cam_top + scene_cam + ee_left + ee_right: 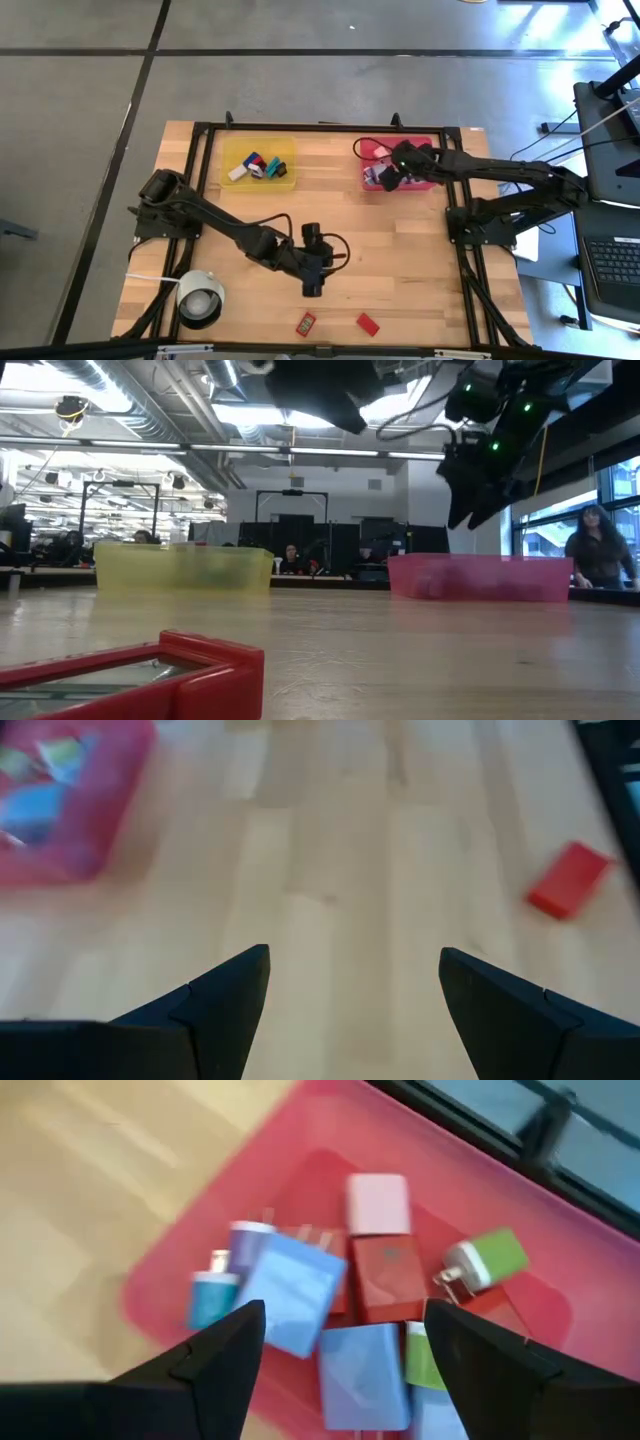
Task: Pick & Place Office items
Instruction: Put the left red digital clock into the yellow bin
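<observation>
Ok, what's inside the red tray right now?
Red tray: a heap of small blocks, among them pink, red, green and blue. Anything beneath them stays covered.

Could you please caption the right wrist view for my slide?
Open right gripper hovers above the translucent red plastic tray holding small coloured office items.

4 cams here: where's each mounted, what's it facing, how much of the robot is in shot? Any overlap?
High: overhead, straight down; table, both arms.
Low: table-top height, level across the table into the room; right arm hangs above the red tray.
Left wrist: over bare wood, open left gripper low in frame, red block ahead.
Right wrist: down into the red tray, office items between the right gripper jaws.
Shared: all four show the red tray.
</observation>
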### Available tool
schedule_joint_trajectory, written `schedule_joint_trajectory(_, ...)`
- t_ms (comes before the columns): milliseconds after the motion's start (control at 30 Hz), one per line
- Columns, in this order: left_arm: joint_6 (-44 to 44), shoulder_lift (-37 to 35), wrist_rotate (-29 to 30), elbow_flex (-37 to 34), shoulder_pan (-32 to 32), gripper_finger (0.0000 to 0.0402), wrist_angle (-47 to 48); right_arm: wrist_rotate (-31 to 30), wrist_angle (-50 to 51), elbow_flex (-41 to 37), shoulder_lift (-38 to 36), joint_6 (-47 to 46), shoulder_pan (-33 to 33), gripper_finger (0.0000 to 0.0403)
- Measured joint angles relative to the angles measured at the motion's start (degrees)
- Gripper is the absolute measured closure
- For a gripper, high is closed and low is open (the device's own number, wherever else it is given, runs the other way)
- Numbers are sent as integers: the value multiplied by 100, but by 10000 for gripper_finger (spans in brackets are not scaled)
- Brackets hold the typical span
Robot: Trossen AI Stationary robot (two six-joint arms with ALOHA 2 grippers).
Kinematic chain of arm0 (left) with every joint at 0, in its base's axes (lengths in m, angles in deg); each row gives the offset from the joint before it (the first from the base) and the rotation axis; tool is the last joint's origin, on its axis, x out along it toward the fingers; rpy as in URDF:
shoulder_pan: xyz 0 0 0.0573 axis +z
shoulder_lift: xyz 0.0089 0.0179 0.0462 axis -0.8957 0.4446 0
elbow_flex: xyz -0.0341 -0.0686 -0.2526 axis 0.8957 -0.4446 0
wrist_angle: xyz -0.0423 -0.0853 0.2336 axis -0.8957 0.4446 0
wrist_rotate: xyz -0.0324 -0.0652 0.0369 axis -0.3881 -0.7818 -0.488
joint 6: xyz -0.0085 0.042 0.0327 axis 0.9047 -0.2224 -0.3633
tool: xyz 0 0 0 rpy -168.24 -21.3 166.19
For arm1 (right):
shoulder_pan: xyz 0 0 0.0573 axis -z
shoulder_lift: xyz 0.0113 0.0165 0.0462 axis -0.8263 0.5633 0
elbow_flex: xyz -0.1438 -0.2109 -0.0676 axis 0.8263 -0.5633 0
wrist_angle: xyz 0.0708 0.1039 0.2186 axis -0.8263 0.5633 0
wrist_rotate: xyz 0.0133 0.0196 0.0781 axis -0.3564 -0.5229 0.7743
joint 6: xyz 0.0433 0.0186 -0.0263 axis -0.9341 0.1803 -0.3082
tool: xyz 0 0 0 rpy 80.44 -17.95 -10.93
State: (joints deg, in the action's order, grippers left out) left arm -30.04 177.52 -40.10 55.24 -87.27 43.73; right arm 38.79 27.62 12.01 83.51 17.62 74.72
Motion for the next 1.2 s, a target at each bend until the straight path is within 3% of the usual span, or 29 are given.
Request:
schedule_joint_trajectory(300, 1449, -244, -374, 0, -253, 112, 1132, 495, -195, 0, -312, 284, -1282, 125)
schedule_joint_trajectory(433, 2345, -210, -375, -143, -350, 112, 1111, 504, -364, 0, -183, 220, -2028, 132)
schedule_joint_trajectory(567, 3514, -150, -744, -355, -454, 112, 921, 270, -459, 0, -82, -45, -2538, 140)
schedule_joint_trajectory(733, 4478, 173, -1098, -378, -692, 111, 534, 148, -497, 0, -72, -71, -2757, 145)
schedule_joint_trajectory(867, 4569, 515, -1380, -376, -899, 111, -435, 152, -511, 0, -72, -73, -2808, 145)
schedule_joint_trajectory(1000, 4643, 667, -1668, -376, -1050, 111, -808, 196, -509, 0, -72, -73, -2885, 145)
schedule_joint_trajectory(1100, 4882, 716, -1601, -377, -1154, 111, -684, 196, -509, 0, -72, -74, -2976, 145)
schedule_joint_trajectory(1200, 5019, 755, -1159, -377, -1284, 111, -638, 196, -507, 0, -72, -73, -3071, 145)
